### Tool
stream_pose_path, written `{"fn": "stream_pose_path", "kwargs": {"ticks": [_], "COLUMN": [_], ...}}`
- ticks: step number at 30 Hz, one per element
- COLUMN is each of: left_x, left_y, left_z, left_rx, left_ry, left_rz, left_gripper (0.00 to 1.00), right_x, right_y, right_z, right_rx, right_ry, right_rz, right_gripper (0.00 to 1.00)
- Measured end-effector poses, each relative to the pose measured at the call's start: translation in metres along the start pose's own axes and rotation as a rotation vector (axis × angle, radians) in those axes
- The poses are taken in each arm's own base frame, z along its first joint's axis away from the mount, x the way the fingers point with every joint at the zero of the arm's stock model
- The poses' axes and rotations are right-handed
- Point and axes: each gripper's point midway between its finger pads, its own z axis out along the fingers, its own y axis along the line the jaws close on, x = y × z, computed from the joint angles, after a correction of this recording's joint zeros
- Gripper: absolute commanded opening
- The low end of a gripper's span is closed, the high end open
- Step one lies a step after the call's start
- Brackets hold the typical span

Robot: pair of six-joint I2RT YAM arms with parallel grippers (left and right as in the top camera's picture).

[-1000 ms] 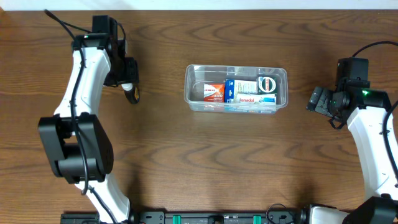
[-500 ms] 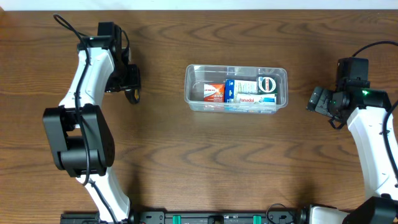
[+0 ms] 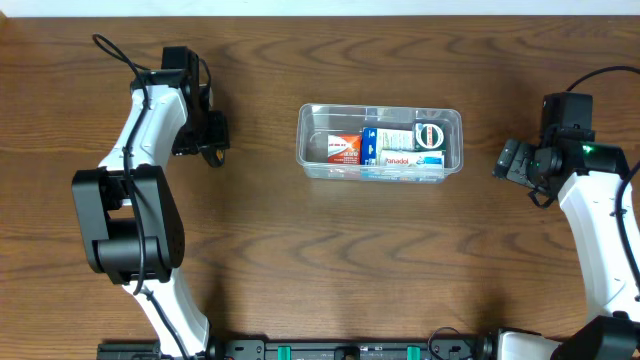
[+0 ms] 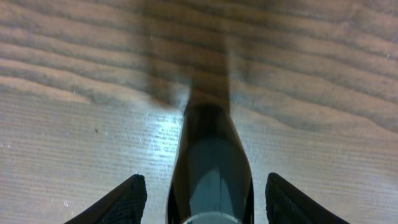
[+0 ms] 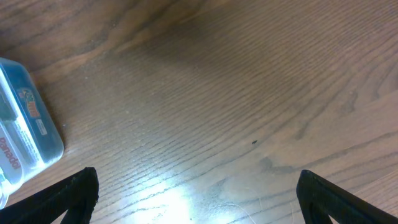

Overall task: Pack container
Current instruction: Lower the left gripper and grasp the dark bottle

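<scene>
A dark brown wooden table (image 3: 400, 250) with bold wavy grain fills the scene. A narrow pale strip (image 3: 320, 6) runs along its far edge, and a black rail (image 3: 350, 350) with green fittings borders the near edge. Overhead light leaves soft whitish glare (image 5: 180, 205) on the tabletop.

The container (image 3: 380, 143) is a clear rectangular tub lying mid-table; small boxes inside.

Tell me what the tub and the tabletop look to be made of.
The container looks like clear, glossy plastic: its contents show through the walls. The table looks like brown wood or wood-grain laminate: visible grain, soft sheen.
</scene>
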Motion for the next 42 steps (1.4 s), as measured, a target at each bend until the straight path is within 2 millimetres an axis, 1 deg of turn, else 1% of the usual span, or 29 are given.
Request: {"fn": "stream_pose_path", "kwargs": {"ticks": [9, 13, 17, 21, 29, 34, 38, 40, 42], "left_x": [-0.001, -0.001, -0.001, -0.001, -0.001, -0.002, -0.002, -0.006, -0.015], "left_y": [0.0, 0.0, 0.0, 0.0, 0.0, 0.0, 0.0, -0.001, -0.002], "left_z": [0.0, 0.0, 0.0, 0.0, 0.0, 0.0, -0.007, -0.017, -0.029], "left_rx": [0.0, 0.001, 0.001, 0.002, 0.001, 0.001, 0.0, 0.0, 0.003], "left_ry": [-0.004, -0.005, -0.006, -0.006, -0.006, -0.006, 0.004, -0.001, -0.024], "left_rz": [-0.002, -0.006, -0.004, -0.004, -0.003, -0.008, -0.034, -0.05, -0.058], "left_gripper": [0.62, 0.49, 0.47, 0.31, 0.3, 0.25, 0.2, 0.19, 0.19], "right_x": [0.0, 0.0, 0.0, 0.0, 0.0, 0.0, 0.0, 0.0, 0.0], "right_y": [0.0, 0.0, 0.0, 0.0, 0.0, 0.0, 0.0, 0.0, 0.0], "right_z": [0.0, 0.0, 0.0, 0.0, 0.0, 0.0, 0.0, 0.0, 0.0], "right_rx": [0.0, 0.0, 0.0, 0.0, 0.0, 0.0, 0.0, 0.0, 0.0], "right_ry": [0.0, 0.0, 0.0, 0.0, 0.0, 0.0, 0.0, 0.0, 0.0], "right_rz": [0.0, 0.0, 0.0, 0.0, 0.0, 0.0, 0.0, 0.0, 0.0], "right_gripper": [0.99, 0.99, 0.99, 0.99, 0.99, 0.99, 0.99, 0.99, 0.99]}}
